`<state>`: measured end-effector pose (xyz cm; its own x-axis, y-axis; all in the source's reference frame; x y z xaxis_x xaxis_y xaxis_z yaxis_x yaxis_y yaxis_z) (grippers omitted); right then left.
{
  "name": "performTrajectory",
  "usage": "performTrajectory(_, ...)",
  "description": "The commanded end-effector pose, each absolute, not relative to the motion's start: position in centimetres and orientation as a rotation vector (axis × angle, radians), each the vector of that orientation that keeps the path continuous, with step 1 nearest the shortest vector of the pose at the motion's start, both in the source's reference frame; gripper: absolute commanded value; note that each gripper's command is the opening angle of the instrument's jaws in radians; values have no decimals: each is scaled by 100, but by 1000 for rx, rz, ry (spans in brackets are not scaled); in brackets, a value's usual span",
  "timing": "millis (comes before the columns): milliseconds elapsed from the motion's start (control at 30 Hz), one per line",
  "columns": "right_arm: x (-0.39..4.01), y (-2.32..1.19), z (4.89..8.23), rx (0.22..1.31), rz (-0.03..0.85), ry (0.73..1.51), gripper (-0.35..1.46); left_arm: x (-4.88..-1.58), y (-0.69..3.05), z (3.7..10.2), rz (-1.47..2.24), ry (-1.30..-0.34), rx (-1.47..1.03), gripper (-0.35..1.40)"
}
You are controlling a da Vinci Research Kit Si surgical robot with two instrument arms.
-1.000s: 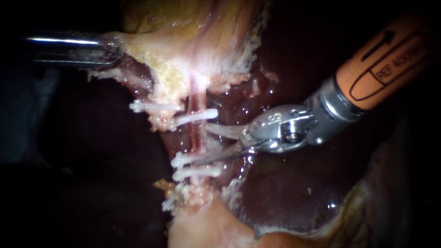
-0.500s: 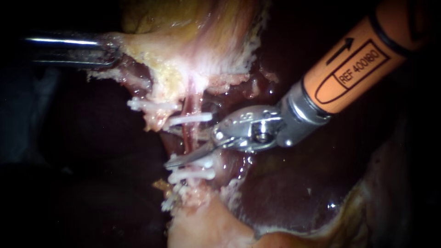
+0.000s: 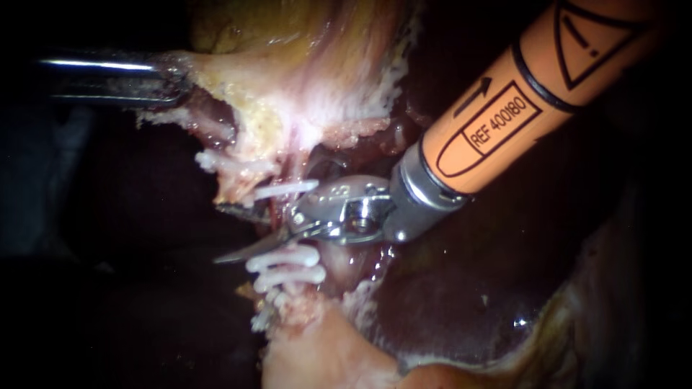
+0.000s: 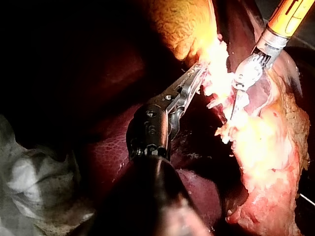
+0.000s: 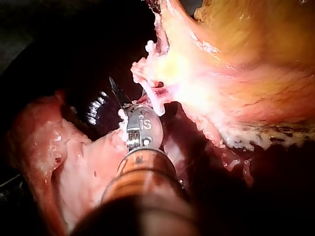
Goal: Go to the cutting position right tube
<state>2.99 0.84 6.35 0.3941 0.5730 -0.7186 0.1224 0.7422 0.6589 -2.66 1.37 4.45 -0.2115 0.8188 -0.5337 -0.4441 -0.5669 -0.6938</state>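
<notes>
Between the upper clip (image 3: 285,189) and the lower clips (image 3: 285,258) lies the target span of the right tube (image 3: 292,173). In the endoscope view its long axis runs up and down, from the pale tissue (image 3: 288,94) toward the lower clip pair.

1. Right instrument (image 3: 220,234): its shaft enters from the upper right, and its end effector is a pair of thin blades set moderately open. The blades point left and slightly down, so they cross the tube's axis nearly at a right angle. Both tips lie on the far, left side of the tube. I judge that the tube sits deep in the gap, close to the pivot. I cannot confirm that either blade touches it.
2. Left instrument (image 4: 197,73): its end effector is closed on a fold of the pale tissue and holds it taut. It is well apart from the span, so the right instrument is the nearer one by far.
3. Change from one second ago: the blade tips were then on the right side of the tube. They have since advanced leftward across it. The clips have shifted slightly left against the liver (image 3: 447,302). The left instrument has not moved.
</notes>
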Motion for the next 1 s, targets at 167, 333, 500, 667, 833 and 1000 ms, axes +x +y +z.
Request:
performTrajectory(167, 295, 84, 610, 767, 314, 1188, 133, -266, 137, 445, 1885, -503, -1170, -35)
performTrajectory(333, 296, 77, 588, 812, 309, 1208, 131, -266, 138, 445, 1884, -500, -1169, -35)
performTrajectory(500, 298, 75, 577, 825, 312, 1218, 131, -266, 138, 445, 1884, -500, -1169, -35)
performTrajectory(667, 296, 78, 573, 828, 316, 1227, 131, -266, 138, 445, 1884, -500, -1169, -35)
performTrajectory(833, 296, 78, 574, 826, 318, 1227, 131, -266, 138, 445, 1884, -500, -1169, -35)
performTrajectory(1000, 296, 78, 574, 825, 318, 1227, 131, -266, 138, 445, 1884, -499, -1169, -35)
